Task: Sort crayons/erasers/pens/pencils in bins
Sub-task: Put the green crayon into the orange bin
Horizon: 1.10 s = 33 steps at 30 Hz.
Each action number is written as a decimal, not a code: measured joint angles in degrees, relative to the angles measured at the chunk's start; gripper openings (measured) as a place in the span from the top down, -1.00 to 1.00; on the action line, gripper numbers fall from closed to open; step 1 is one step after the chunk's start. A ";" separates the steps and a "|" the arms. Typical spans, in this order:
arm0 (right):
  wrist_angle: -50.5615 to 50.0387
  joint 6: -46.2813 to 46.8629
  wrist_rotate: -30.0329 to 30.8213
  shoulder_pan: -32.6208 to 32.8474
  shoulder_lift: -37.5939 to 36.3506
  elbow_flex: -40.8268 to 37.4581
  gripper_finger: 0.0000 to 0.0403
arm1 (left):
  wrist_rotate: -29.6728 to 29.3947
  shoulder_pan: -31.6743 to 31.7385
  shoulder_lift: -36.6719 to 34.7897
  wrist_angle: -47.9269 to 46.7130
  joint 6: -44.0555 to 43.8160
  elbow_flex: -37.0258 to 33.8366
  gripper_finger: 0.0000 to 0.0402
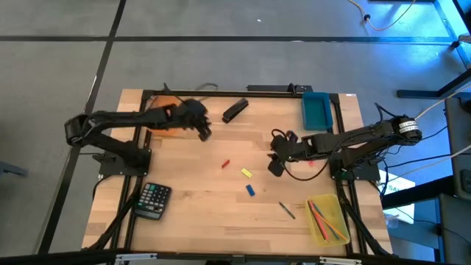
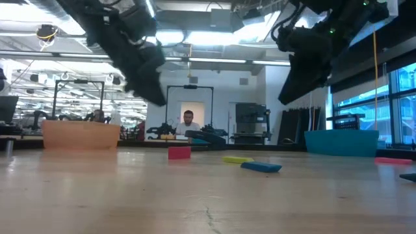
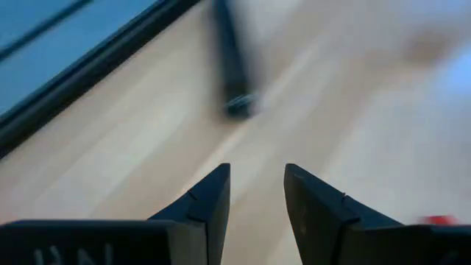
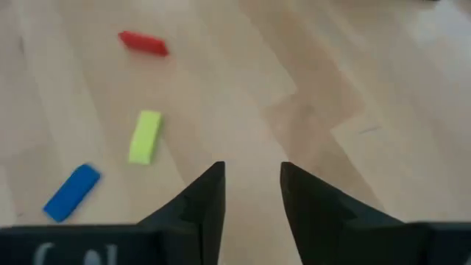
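My left gripper (image 1: 204,133) (image 3: 256,173) is open and empty above the far left of the table, next to the orange bin (image 1: 163,118), which my arm partly hides. My right gripper (image 1: 274,166) (image 4: 252,171) is open and empty above the table's middle right. A red eraser (image 1: 226,164) (image 4: 143,43), a yellow eraser (image 1: 246,173) (image 4: 145,136) and a blue eraser (image 1: 251,190) (image 4: 71,191) lie on the table to the left of my right gripper. A dark pen (image 1: 286,210) lies near the yellow bin (image 1: 327,218), which holds several long sticks. The teal bin (image 1: 316,110) stands at the far right.
A black bar-shaped thing (image 1: 235,110) (image 3: 234,66) lies at the far middle of the table, close to my left gripper. A black calculator (image 1: 152,200) lies at the near left. A black frame (image 1: 221,93) runs round the table's edges. A person (image 2: 188,120) sits far off in the room.
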 joint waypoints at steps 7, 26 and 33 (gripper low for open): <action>-10.16 8.89 -6.93 0.17 0.36 0.02 0.20 | 10.76 -9.01 7.98 18.95 7.12 0.00 0.41; -6.83 26.22 -28.52 19.78 16.19 6.35 0.19 | 14.25 -10.35 20.43 39.13 23.55 9.92 0.43; -9.96 30.09 -28.95 22.16 23.82 10.71 0.20 | 14.22 -5.76 20.43 38.81 24.92 14.08 0.43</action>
